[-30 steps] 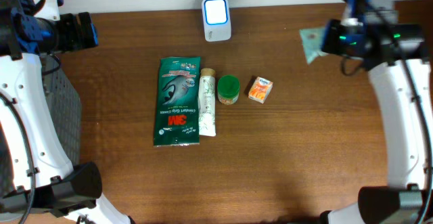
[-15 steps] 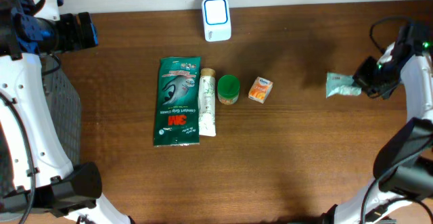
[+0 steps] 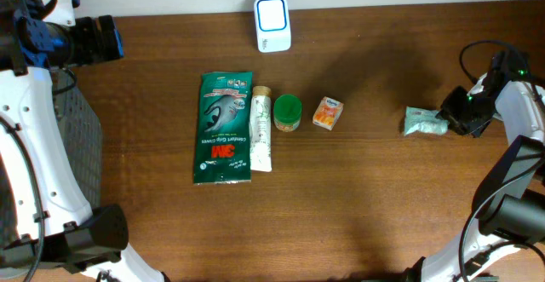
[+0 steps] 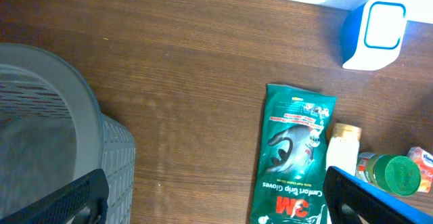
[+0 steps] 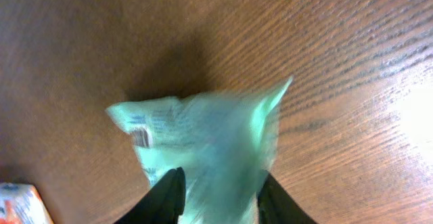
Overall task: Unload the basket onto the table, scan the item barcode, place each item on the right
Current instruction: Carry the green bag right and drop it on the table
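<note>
Only the right wrist view shows the barcode [image 5: 140, 137] on the pale green packet [image 5: 210, 139], blurred between the right gripper [image 5: 220, 197] fingers; if they clamp it I cannot tell. Overhead, it lies far right on the brown wooden table [image 3: 375, 197]; the left gripper [image 4: 216, 200] gapes empty.

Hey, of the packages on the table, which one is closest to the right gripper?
The pale green packet, lying alone on the right, well apart from the row of four other items. The right gripper straddles its end.
</note>
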Available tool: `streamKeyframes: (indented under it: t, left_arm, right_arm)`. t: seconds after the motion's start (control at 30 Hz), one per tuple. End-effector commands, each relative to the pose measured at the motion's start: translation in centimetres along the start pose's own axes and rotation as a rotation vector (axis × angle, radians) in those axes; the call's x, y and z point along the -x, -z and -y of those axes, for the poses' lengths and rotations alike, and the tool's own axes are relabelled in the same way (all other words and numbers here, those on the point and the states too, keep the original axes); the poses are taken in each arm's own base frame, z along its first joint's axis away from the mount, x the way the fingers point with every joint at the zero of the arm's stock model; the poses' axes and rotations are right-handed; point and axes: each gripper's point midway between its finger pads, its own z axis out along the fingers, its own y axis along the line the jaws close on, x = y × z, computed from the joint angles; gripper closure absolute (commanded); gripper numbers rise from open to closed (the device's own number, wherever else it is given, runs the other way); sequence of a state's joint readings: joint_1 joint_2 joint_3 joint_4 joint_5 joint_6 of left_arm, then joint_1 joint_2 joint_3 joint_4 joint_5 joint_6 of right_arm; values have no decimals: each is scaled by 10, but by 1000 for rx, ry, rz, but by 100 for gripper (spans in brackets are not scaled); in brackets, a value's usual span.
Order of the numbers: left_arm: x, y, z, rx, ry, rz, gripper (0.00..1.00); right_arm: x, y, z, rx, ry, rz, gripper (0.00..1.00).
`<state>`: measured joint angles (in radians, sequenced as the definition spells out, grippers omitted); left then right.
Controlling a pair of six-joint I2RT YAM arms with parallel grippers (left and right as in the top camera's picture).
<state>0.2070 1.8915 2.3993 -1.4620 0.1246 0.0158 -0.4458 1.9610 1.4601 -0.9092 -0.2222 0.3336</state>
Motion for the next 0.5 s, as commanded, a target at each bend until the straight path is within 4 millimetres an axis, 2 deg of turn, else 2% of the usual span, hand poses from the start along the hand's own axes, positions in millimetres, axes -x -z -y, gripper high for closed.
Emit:
streamKeyframes:
  t: [0.0, 0.03, 0.17, 0.27, 0.37, 0.47]
  left_arm:
    - [1, 1, 2, -11, -10, 7, 1]
    - [1, 1, 2, -11, -10, 7, 1]
    - [1, 1, 2, -11, -10, 7, 1]
    - [1, 1, 2, -11, -10, 7, 1]
    - [1, 1, 2, -11, -10, 7, 1]
    - [1, 1, 2, -11, -10, 7, 1]
  right_arm:
    - [-1, 5, 4, -12, -10, -4, 51]
    - [-1, 10, 2, -11, -8, -4, 46]
    - [3, 50, -12, 1, 7, 16, 43]
    - [-4, 80, -40, 45, 90, 19, 42]
    - [-20, 95, -70, 64, 172, 21, 42]
    - [-43, 92, -99, 74, 260, -7, 42]
